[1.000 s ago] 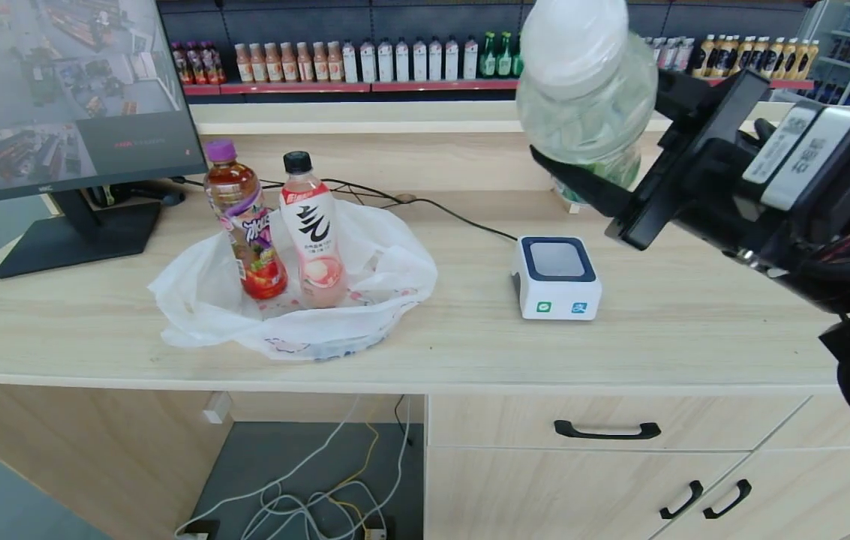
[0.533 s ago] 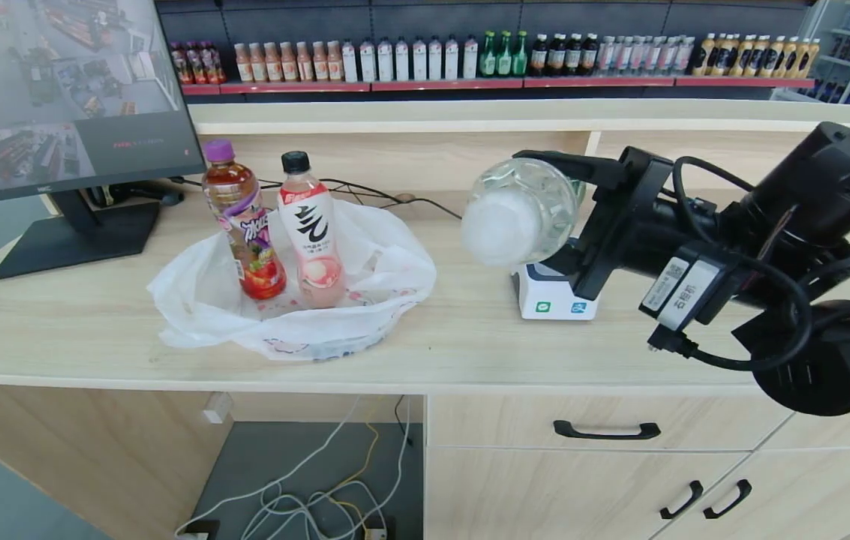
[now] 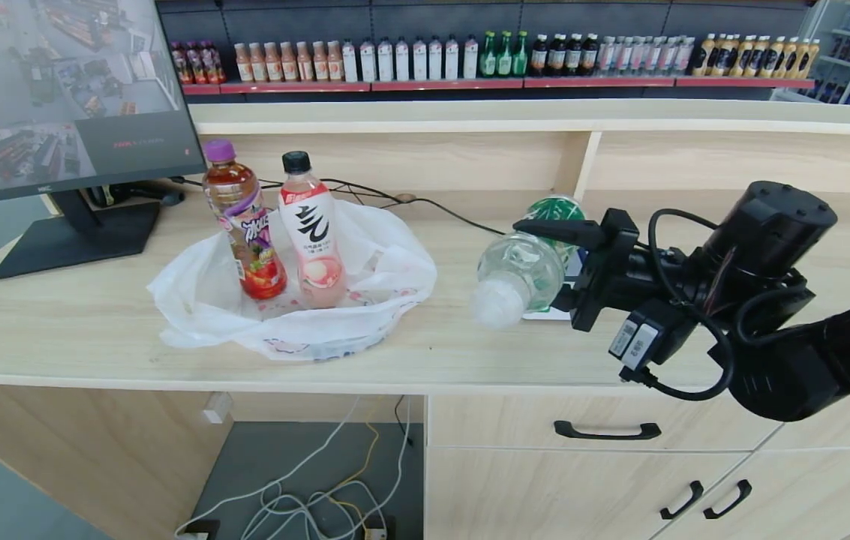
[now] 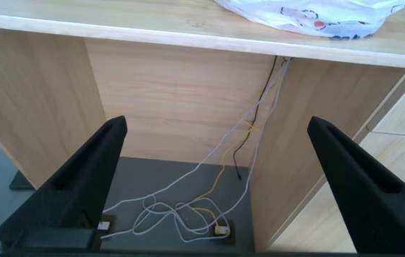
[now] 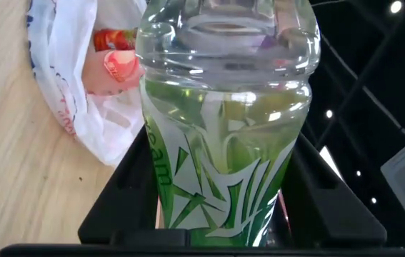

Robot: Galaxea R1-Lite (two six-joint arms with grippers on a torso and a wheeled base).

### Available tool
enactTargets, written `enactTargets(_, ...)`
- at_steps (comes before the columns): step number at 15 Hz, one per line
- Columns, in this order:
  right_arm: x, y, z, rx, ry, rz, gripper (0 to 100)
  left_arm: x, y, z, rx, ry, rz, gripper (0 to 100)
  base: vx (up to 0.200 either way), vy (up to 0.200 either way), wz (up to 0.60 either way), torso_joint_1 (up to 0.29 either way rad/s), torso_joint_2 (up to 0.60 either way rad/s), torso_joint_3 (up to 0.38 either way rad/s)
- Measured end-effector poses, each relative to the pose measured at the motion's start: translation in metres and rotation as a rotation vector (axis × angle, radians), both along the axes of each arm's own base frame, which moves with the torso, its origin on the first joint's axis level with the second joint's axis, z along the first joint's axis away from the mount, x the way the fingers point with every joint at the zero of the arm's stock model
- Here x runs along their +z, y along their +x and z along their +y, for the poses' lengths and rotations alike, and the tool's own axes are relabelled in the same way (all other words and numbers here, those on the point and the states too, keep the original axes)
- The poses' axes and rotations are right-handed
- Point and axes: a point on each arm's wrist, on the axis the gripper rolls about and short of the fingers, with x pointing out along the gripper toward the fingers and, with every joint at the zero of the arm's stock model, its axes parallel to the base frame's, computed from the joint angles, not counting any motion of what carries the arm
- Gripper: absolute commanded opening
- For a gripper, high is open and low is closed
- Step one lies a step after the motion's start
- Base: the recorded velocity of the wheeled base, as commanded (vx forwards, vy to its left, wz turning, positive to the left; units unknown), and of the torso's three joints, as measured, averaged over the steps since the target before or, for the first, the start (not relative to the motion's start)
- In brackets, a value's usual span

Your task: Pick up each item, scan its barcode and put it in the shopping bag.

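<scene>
the clear bottle with the green label (image 3: 518,274) is gripped around its body by the right gripper (image 3: 548,262), whose fingers are clamped on either side of it. it is held sideways just above the counter (image 3: 94,322), its pale cap turned toward the shopping bag (image 3: 364,300) and the counter's front edge. a second ago the bottle was held high and close to the head camera, cap uppermost. half a second ago it had been brought down and tipped over the scanner (image 3: 545,315). now it has been lowered further, and only a thin white sliver of the scanner is left visible beneath it.

in the right wrist view the green label of the bottle (image 5: 223,157) is seen between the dark fingers of the right gripper (image 5: 223,214), with the bag (image 5: 66,107) beyond it on the wood.

the white bag lies open on the counter, well apart from the held bottle. a purple-capped bottle (image 3: 244,225) and a black-capped pink bottle (image 3: 312,232) stand upright in it, side by side. neither has been shifted since the earlier frames.

the left gripper (image 4: 216,178) is held below the counter's edge, its fingers spread wide with nothing between them. loose cables (image 4: 188,207) are seen on the floor beyond.
</scene>
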Motion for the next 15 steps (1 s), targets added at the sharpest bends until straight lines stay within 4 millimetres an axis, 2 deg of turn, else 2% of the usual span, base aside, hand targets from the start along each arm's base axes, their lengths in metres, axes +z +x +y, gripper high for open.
enactTargets(9,-0.012,0.020,-0.023,-0.060,-0.016,0.013,0,0.000,0.000,0.000,0.000,0.000,0.000,100,0.000,0.000,0.00,0.000,0.00,0.000)
enactTargets(15,-0.022,0.036,-0.020,-0.030,-0.027,0.022,0,0.000,0.000,0.000,0.000,0.000,0.000,100,0.000,0.000,0.00,0.000,0.00,0.000)
